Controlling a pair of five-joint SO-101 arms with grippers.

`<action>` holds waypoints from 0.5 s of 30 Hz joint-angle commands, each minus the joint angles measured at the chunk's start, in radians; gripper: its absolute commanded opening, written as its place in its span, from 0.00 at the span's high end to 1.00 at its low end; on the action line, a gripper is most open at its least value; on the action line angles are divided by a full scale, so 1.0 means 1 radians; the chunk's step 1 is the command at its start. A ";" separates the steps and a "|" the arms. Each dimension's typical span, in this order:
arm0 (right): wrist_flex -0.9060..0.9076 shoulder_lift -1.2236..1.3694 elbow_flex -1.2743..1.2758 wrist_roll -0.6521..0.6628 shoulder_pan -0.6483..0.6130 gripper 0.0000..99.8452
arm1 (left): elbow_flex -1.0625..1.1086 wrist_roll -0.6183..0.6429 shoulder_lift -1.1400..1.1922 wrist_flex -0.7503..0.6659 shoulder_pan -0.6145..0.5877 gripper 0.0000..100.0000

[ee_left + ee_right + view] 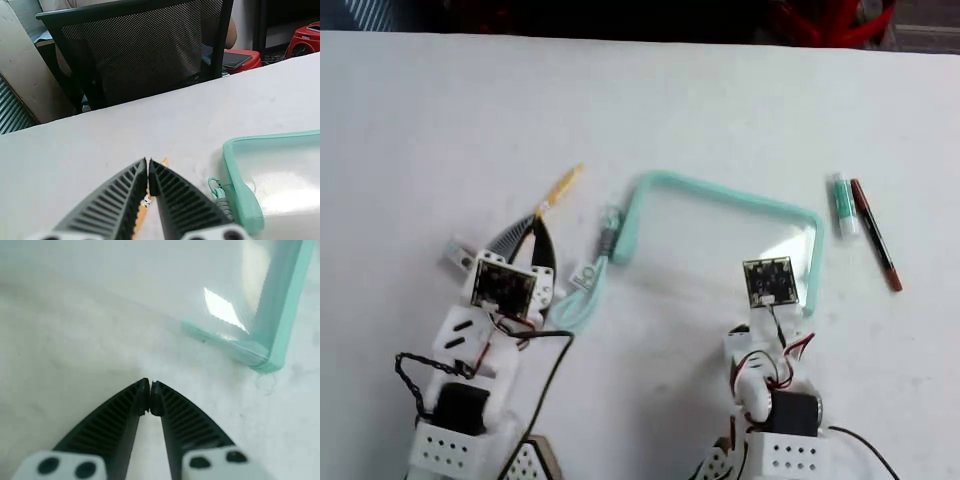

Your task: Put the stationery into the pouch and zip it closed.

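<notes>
A clear pouch (720,232) with a teal rim lies flat at mid-table; its teal strap (575,300) trails toward the left arm. An orange pen (563,187) lies left of the pouch. My left gripper (536,222) is shut, its tips at the pen's near end; in the left wrist view the orange pen (141,211) shows below the closed left gripper (148,162), beside the pouch (272,175). A green glue stick (843,205) and a red-brown pen (876,236) lie right of the pouch. My right gripper (149,385) is shut, empty, near the pouch's corner (270,357).
The white table (440,120) stretches wide behind and to the left of the pouch. A black mesh chair (145,50) stands beyond the far table edge. Both arm bases and their cables (420,375) sit at the near edge.
</notes>
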 commanded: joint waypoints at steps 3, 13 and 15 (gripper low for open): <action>-0.007 -0.005 0.009 0.008 -0.007 0.98 | -0.012 -0.009 -0.010 -0.026 0.007 0.97; -0.007 -0.005 0.009 0.008 -0.007 0.98 | -0.012 -0.009 -0.010 -0.025 0.002 0.97; -0.007 -0.005 0.009 0.008 -0.007 0.98 | -0.012 -0.009 -0.010 -0.021 0.005 0.97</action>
